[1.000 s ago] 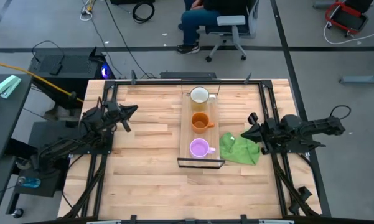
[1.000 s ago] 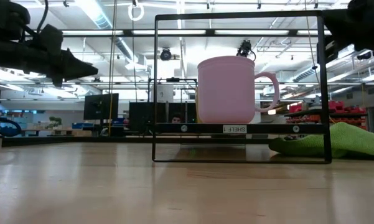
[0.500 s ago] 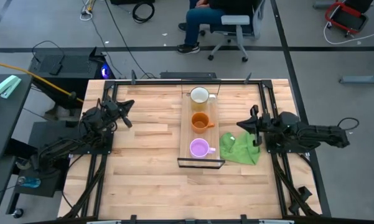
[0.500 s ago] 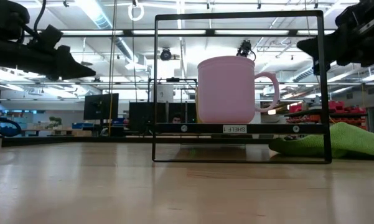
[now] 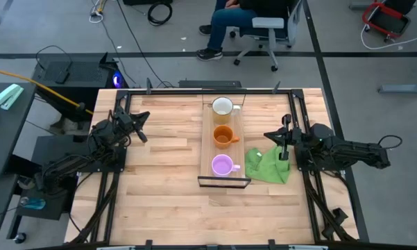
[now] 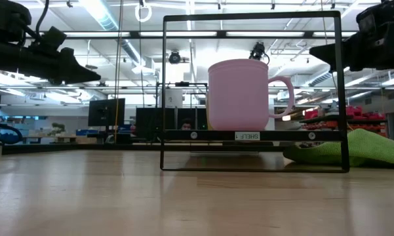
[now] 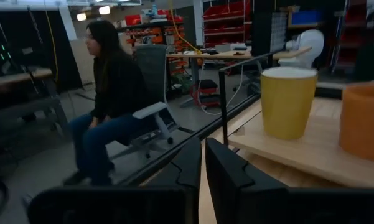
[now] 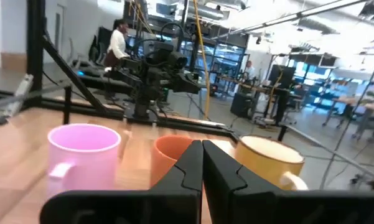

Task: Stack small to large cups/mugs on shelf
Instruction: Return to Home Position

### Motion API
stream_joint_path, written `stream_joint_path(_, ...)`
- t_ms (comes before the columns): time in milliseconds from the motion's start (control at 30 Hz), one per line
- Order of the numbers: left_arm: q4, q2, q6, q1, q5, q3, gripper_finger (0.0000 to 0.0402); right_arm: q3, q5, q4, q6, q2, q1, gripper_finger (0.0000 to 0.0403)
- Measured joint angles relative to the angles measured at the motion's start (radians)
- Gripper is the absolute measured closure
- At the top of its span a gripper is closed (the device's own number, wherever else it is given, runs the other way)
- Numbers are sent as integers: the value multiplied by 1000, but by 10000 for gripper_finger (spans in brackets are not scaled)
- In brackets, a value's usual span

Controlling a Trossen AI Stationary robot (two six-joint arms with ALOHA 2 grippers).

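Observation:
Three mugs stand on their bases in a row on the shelf (image 5: 209,149), a light-wood plank. The pale yellow-cream mug (image 5: 223,107) is at the far end, the orange mug (image 5: 223,136) in the middle, and the light-purple mug (image 5: 223,165) at the near end by the black frame (image 6: 164,92). My left gripper (image 5: 144,115) hovers shut near the table's left edge, level, well clear of the shelf. My right gripper (image 5: 268,135) hovers shut to the right of the shelf, level, pointing at the mugs.
A crumpled green cloth (image 5: 267,165) lies on the table against the shelf's right side, below my right gripper. Black rails (image 5: 300,125) run along the table's left and right edges. A person (image 5: 229,21) sits on a chair beyond the far edge.
My right arm has swung about its base, so its gripper has gone a little toward the far edge and now points straight at the shelf; it has also rolled. My left gripper has rolled slightly in place. The mugs have not moved.

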Motion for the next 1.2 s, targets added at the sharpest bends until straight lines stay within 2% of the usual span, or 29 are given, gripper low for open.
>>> stream_joint_path(133, 0, 0, -67, 0, 0, 0, 365, 0, 37, 0, -35, 0, -22, 391)
stream_joint_path(300, 0, 0, -70, 0, 0, 0, 370, 0, 219, -5, 51, 0, -70, 391)
stream_joint_path(367, 0, 0, -70, 0, 0, 0, 373, 0, 258, -5, 68, 0, -90, 391)
stream_joint_path(900, 0, 0, -72, 0, 0, 0, 367, 1, 261, -5, 69, 0, -107, 391)
stream_joint_path(1200, 0, 0, -73, 0, 0, 0, 378, 1, 262, -4, 69, 0, -107, 391)
